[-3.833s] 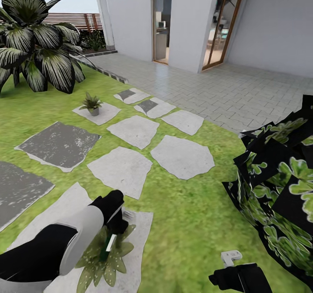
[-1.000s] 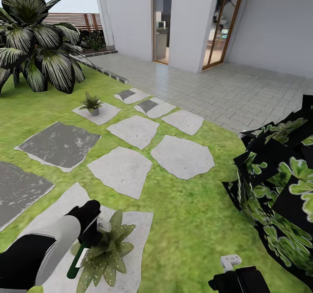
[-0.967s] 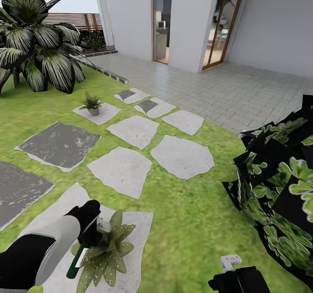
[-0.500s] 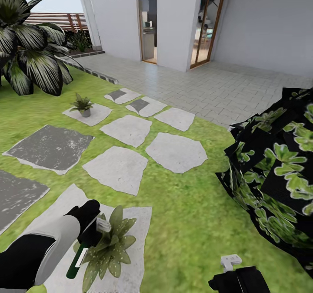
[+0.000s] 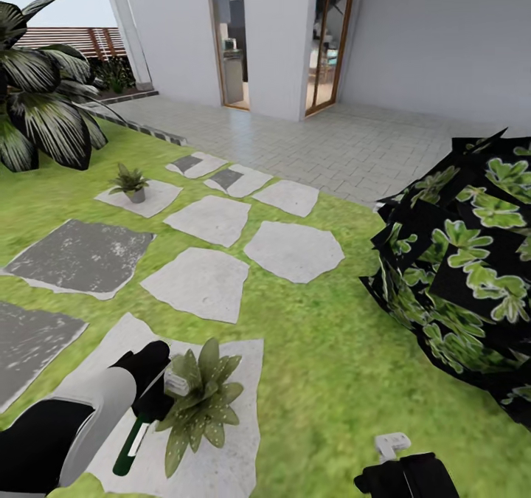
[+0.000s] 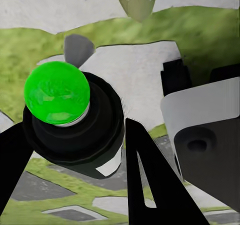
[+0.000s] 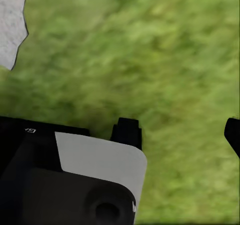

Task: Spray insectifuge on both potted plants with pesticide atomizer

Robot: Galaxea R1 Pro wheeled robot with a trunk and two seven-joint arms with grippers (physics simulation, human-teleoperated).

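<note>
Left gripper (image 5: 153,402) clamps the atomizer (image 5: 133,443), spray head (image 5: 175,384) beside the near plant (image 5: 200,402) over the stone; right gripper (image 5: 394,450) hangs open over lawn.

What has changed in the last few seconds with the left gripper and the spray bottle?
The left gripper drew back from over the near potted plant toward the robot's left, tilting the pesticide atomizer slantwise beside the leaves. In the last second the camera has panned, shifting the whole scene. The gripper still holds the atomizer; the far potted plant and the right gripper stayed put.
</note>
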